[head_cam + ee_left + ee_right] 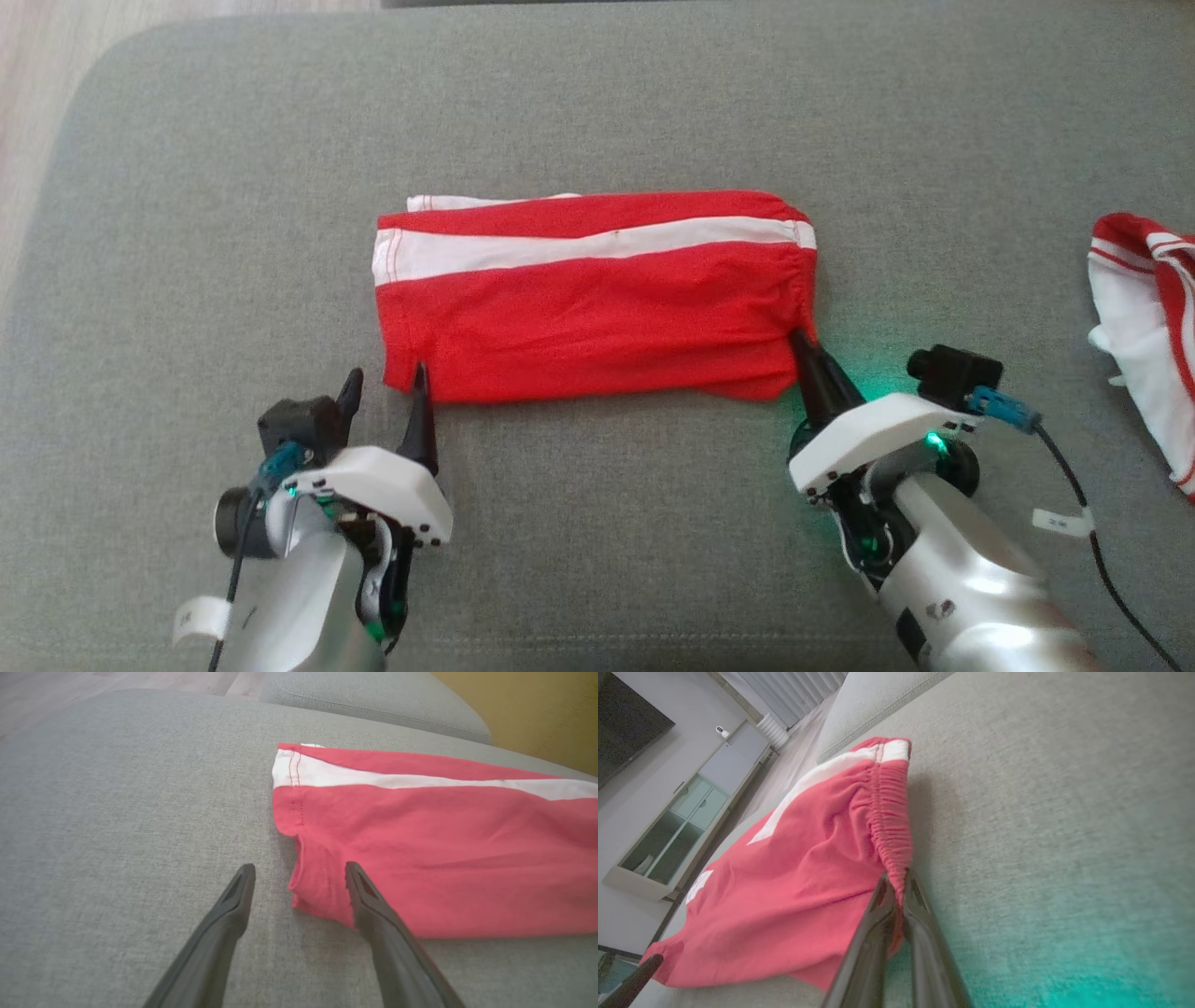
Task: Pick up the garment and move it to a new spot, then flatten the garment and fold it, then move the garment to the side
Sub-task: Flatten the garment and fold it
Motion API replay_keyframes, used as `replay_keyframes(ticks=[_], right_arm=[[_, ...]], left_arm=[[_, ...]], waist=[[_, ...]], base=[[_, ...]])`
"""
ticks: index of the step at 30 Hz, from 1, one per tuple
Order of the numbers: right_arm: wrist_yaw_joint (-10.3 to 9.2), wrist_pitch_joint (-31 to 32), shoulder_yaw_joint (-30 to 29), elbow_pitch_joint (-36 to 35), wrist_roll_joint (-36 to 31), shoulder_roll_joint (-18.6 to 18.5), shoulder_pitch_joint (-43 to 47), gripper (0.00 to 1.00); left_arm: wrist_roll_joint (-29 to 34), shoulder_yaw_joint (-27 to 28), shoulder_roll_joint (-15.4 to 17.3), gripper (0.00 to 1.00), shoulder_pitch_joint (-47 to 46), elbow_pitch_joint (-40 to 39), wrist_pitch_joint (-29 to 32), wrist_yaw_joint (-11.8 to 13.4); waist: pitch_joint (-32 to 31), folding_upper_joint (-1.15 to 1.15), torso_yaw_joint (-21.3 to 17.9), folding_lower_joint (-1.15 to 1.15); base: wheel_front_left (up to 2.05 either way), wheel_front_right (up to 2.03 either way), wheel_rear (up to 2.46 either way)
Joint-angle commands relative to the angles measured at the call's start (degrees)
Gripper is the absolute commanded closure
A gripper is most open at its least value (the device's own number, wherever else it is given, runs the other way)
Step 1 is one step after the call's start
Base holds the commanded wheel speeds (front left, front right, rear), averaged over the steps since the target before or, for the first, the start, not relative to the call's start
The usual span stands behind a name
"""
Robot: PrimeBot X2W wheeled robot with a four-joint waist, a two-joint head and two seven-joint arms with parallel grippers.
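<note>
The red garment [588, 299] lay folded flat on the grey cushion [597, 93], stretched from one pair of fingers to the other. The right gripper [801, 341] was pinched tight on the elastic waistband corner, cloth bunched at its tips. The left gripper [387, 373] stood wide open with nothing in it, the hem corner sitting between its fingers. The best bet looked to be carrying the waistband end over towards the left to fold the garment, with the left gripper staying open and empty.
</note>
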Motion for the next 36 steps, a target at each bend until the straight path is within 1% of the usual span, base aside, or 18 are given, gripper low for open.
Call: replay_keyframes(ticks=[1, 5, 8, 11, 14, 19, 23, 30, 33, 36], right_arm=[[0.39, -0.9, -0.6, 0.2, 0.9, 0.5, 0.3, 1.0], [0.39, -1.6, -3.2, -1.0, 0.7, -1.5, -0.6, 1.0], [0.39, -1.7, -3.7, -2.0, -0.1, -2.3, -1.0, 1.0], [0.39, -1.7, -2.9, -4.5, -1.8, -2.6, -2.1, 1.0], [0.39, -1.7, -0.5, -7.6, -3.7, -2.1, -3.2, 1.0], [0.39, -0.1, 4.3, -11.7, -5.8, -0.8, -4.3, 1.0], [0.39, 2.0, 7.4, -12.7, -7.1, 0.1, -4.8, 1.0], [0.39, 3.7, 11.2, -10.1, -8.5, 0.8, -5.5, 1.0], [0.39, 3.5, 12.9, -9.3, -7.6, 0.9, -5.7, 1.0], [0.39, 2.6, 15.0, -8.7, -6.7, 0.9, -6.5, 1.0]], left_arm=[[0.3, 2.3, 1.1, 0.0, 0.0, -2.0, -0.3, -0.1], [0.3, 2.5, 1.1, 0.0, 1.1, -2.7, -0.3, -0.3], [-0.1, 2.2, 1.1, 0.0, 1.8, -3.1, -0.3, -0.3], [-0.8, 1.4, 1.1, 0.0, 2.7, -3.5, -0.3, -0.4], [-1.6, 0.2, 1.1, 0.0, 3.2, -3.8, -0.3, -0.3], [-3.2, -2.0, 1.1, 0.0, 3.8, -4.5, -0.3, 0.2], [-4.3, -4.0, 1.1, 0.0, 4.4, -5.1, -0.3, 0.8], [-5.6, -7.9, 1.1, 0.0, 5.0, -6.5, -0.3, 1.4], [-6.2, -9.7, 1.1, 0.0, 4.9, -7.0, -0.3, 1.7], [-6.7, -11.1, 1.1, 0.0, 4.6, -7.3, -0.3, 2.1]], waist=[[-0.8, 0.0, -0.2, 0.0], [-2.0, 0.0, -0.3, 0.0], [-2.4, 0.0, -0.2, 0.0], [-2.8, 0.0, 0.4, 0.0], [-3.0, 0.0, 1.9, 0.0], [-3.4, 0.0, 6.2, 0.0], [-3.5, 0.0, 10.5, 0.0], [-3.1, 0.0, 17.7, 0.0], [-3.0, 0.0, 19.9, 0.0], [-2.9, 0.0, 21.2, 0.0]], base=[[0.0, 0.0, 0.0], [0.0, 0.0, 0.0], [0.0, 0.0, 0.0], [0.0, 0.0, 0.0], [0.0, 0.0, 0.0], [0.0, 0.0, 0.0], [0.0, 0.0, 0.0], [0.0, 0.0, 0.0], [0.0, 0.0, 0.0], [0.0, 0.0, 0.0]])
